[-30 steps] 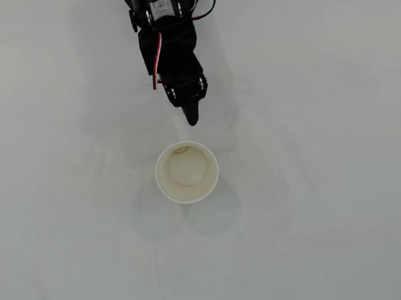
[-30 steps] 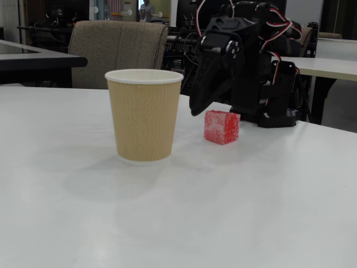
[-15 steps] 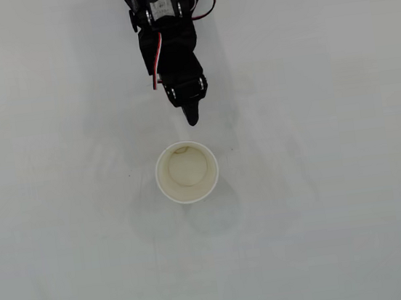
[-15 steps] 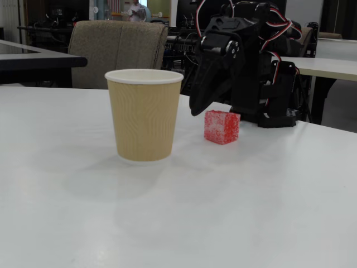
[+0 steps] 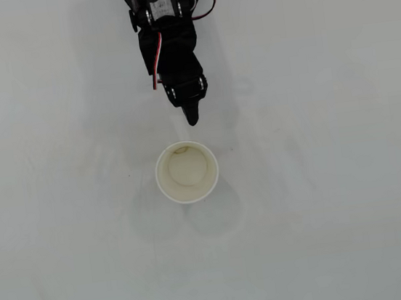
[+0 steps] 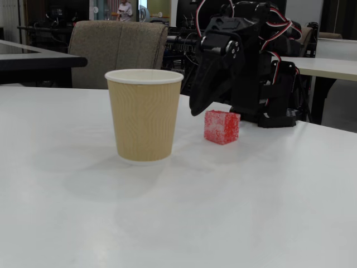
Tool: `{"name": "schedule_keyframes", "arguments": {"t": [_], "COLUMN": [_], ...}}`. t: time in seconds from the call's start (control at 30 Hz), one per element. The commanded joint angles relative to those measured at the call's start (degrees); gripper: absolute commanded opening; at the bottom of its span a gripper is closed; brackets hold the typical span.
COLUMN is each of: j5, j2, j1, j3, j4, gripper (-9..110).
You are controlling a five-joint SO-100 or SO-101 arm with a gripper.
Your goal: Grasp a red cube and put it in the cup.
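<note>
Overhead view shows the cup (image 5: 187, 172) upright on the white table (image 5: 324, 201), its cream inside empty with a faint brown stain near the far rim; from the fixed view its ribbed tan wall (image 6: 144, 115) stands nearest the camera. Just beyond it, the red cube (image 6: 221, 127) rests on the table, apart from the cup and to its right in that view; from above the cube is hidden under the arm. The gripper (image 5: 193, 119) hangs over it, tip pointing down toward the cup's rim, its jaws drawn together to a single point and holding nothing; in the fixed view the tip (image 6: 195, 111) hangs just left of the cube. Behind stand a chair (image 6: 119, 51) and other tables.
</note>
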Motion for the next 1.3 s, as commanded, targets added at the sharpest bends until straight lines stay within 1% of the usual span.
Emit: {"name": "schedule_keyframes", "arguments": {"t": [0.0, 1.03, 1.13, 1.27], "j5": [-1.0, -1.0, -5.3, -18.4], "j2": [0.9, 0.9, 0.9, 0.9], "j1": [-0.7, -0.2, -0.9, -2.9], "j3": [4.3, 4.3, 4.3, 4.3], "j4": [0.0, -1.2, -4.2, -5.4], "gripper": [0, 0, 0, 0]}}
